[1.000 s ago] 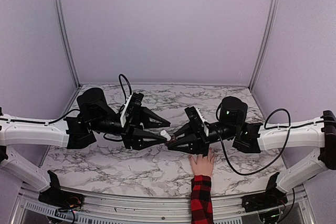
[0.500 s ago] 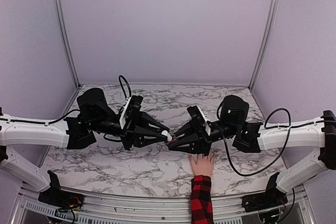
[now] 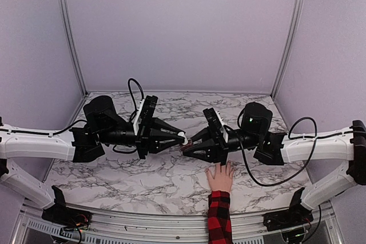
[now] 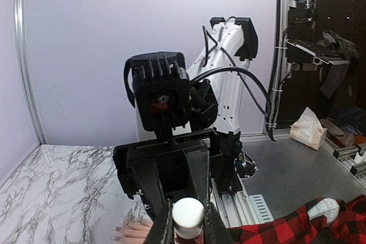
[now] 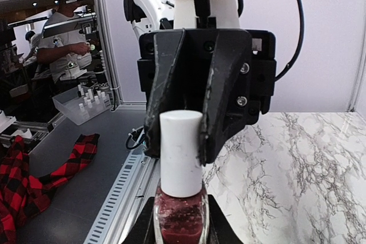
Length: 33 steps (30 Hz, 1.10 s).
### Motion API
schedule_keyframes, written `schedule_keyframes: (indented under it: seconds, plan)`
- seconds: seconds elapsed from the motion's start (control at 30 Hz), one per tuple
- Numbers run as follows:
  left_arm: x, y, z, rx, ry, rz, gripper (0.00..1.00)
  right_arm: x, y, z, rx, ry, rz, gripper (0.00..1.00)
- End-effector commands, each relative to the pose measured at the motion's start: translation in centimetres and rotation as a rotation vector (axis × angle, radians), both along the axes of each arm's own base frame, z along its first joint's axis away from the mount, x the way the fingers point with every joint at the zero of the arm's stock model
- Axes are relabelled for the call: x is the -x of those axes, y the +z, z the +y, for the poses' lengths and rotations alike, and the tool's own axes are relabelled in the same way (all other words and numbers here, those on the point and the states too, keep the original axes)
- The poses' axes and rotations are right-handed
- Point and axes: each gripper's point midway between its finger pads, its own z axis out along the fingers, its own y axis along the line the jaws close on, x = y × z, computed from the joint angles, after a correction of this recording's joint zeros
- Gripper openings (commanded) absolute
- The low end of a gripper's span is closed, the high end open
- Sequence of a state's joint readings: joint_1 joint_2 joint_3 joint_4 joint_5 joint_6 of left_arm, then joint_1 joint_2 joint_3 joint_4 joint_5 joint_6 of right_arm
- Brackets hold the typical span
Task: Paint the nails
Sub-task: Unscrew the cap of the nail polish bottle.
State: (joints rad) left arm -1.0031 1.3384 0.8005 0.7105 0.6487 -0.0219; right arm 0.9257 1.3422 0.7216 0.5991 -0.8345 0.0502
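A pale hand (image 3: 220,176) with a red-and-black plaid sleeve (image 3: 218,216) lies flat on the marble table near the front edge. Its nails (image 4: 117,230) show small and pale at the bottom of the left wrist view. Above the table, my right gripper (image 3: 185,147) is shut on a small glass bottle of dark red polish (image 5: 180,221), held upright. My left gripper (image 3: 181,136) faces it, with its fingers (image 5: 220,104) shut on either side of the bottle's white cap (image 5: 180,152). In the left wrist view that cap (image 4: 188,214) sits between the fingertips (image 4: 162,228).
The marble table (image 3: 143,178) has lilac walls at the back and sides. Both arms meet over its middle, just behind the hand. Beyond the left edge, a clear tray of small bottles (image 5: 83,102) stands on a bench and a person (image 5: 66,44) stands behind it.
The left gripper's jaws have come together onto the white cap. Both grippers and the bottle have lifted slightly and shifted away from the hand.
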Motion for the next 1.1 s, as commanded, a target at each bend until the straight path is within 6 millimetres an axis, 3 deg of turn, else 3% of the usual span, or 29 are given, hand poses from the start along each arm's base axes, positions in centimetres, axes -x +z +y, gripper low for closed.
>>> schedule_keyframes:
  seconds: [0.0, 0.37, 0.53, 0.73, 0.93, 1.07]
  plan:
    - [-2.3, 1.1, -0.2, 0.035, 0.132, 0.061, 0.06, -2.1, 2.5, 0.2, -0.059, -0.14, -0.034, 0.0]
    - [-8.2, -0.7, -0.4, 0.038, 0.422, 0.242, 0.04, -9.1, 1.8, -0.7, -0.016, -0.547, -0.029, 0.0]
    - [-10.2, -1.1, -0.2, 0.054, 0.525, 0.307, 0.04, -11.6, 1.1, -1.5, 0.005, -0.695, -0.036, 0.0]
    - [-12.8, -3.0, -0.6, 0.052, 0.643, 0.398, 0.03, -14.4, 0.0, -2.8, 0.014, -0.868, -0.027, 0.0]
    - [-15.2, -4.3, 0.4, 0.082, 0.803, 0.478, 0.04, -16.2, -1.1, -3.2, 0.035, -0.971, -0.013, 0.0]
    - [-15.9, -4.8, 0.6, 0.082, 0.851, 0.501, 0.04, -16.2, -1.4, -2.8, 0.034, -0.958, -0.001, 0.0]
